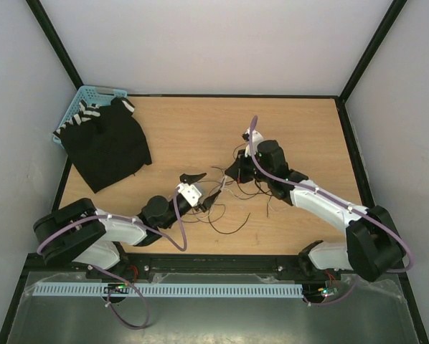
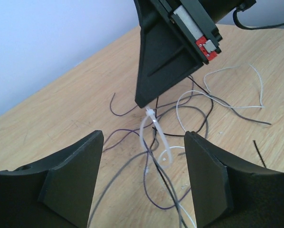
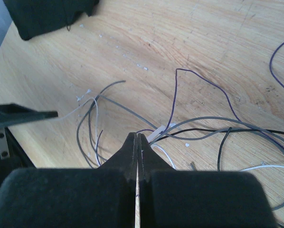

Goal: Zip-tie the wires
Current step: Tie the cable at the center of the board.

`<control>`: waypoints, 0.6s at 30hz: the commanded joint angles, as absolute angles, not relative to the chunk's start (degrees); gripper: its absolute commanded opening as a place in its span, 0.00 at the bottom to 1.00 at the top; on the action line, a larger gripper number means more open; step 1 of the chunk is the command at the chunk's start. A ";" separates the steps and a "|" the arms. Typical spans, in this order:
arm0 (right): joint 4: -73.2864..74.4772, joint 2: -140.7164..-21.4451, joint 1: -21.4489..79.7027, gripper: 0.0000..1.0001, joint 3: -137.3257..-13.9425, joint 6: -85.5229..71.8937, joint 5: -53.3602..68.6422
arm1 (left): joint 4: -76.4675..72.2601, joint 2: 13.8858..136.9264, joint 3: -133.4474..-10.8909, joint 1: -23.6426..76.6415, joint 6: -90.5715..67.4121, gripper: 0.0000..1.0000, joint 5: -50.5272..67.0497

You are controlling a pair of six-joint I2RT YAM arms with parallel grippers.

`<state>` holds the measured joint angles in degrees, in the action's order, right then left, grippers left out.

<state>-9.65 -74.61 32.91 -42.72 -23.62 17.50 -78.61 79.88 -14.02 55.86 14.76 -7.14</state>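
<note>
Left gripper: fingers spread wide, nothing between them; black, wedge-shaped, matte pads.

Right gripper: fingers pressed together, tips pointing mostly sideways, towards the left gripper, and slightly down; we cannot tell whether anything thin is nipped in the seam.

The zip tie: translucent white plastic strap, smooth and springy, bent into a loose loop; it lies straight ahead of the left gripper, centred on the gap between its fingers; long axis runs away from that gripper, with the small square head at the far end, just beside the right fingertips; we judge the left arm nearer the free end and the right arm nearer the head.

The wires: hair-thin, curling strands in grey, black, purple and white; limp, sprawled over the pale wood grain; several pass through the loop.
</note>
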 commanded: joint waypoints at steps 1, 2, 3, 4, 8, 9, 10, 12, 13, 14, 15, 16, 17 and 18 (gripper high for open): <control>-14.89 -72.42 34.20 0.00 -41.51 -29.44 10.39 | -78.89 81.13 -14.64 57.44 11.27 0.71 -9.27; -15.00 -72.42 34.45 0.00 -41.49 -29.71 10.43 | -78.84 81.76 -15.33 57.62 11.21 0.70 -9.31; -15.03 -72.42 34.65 0.00 -41.48 -30.01 10.31 | -78.79 82.44 -15.84 57.71 10.95 0.69 -9.25; -15.07 -72.40 34.82 0.00 -41.40 -30.25 10.30 | -78.76 83.11 -16.35 57.74 10.77 0.68 -9.28; -15.43 -72.09 35.48 0.00 -40.89 -30.57 10.02 | -78.66 85.47 -18.52 58.00 10.88 0.67 -9.47; -15.61 -72.01 35.55 0.00 -40.70 -30.71 9.94 | -78.66 86.09 -18.91 57.94 10.88 0.67 -9.50; -15.75 -71.95 35.66 0.00 -40.61 -30.80 9.86 | -78.60 86.60 -19.51 57.92 10.96 0.67 -9.52; -15.91 -71.85 35.68 0.00 -40.42 -30.93 9.82 | -78.61 87.74 -20.71 57.96 11.24 0.67 -9.72; -15.97 -71.84 35.76 0.00 -40.29 -30.94 9.88 | -78.58 88.19 -21.33 57.92 11.59 0.66 -9.69; -15.99 -71.83 35.77 0.00 -40.28 -31.01 9.96 | -78.57 88.74 -21.79 57.94 11.81 0.66 -9.87; -16.11 -71.88 35.77 0.00 -40.26 -31.07 9.98 | -78.57 89.11 -22.33 58.00 12.04 0.64 -10.00; -16.23 -71.89 35.77 0.00 -40.19 -31.22 9.96 | -78.57 89.60 -22.85 57.97 12.58 0.63 -10.29; -16.28 -71.77 35.82 0.00 -40.21 -31.25 10.00 | -78.57 89.96 -23.30 57.97 12.86 0.61 -10.92; -16.34 -71.80 35.85 0.00 -40.11 -31.22 10.01 | -78.59 90.35 -23.75 58.00 13.29 0.58 -11.37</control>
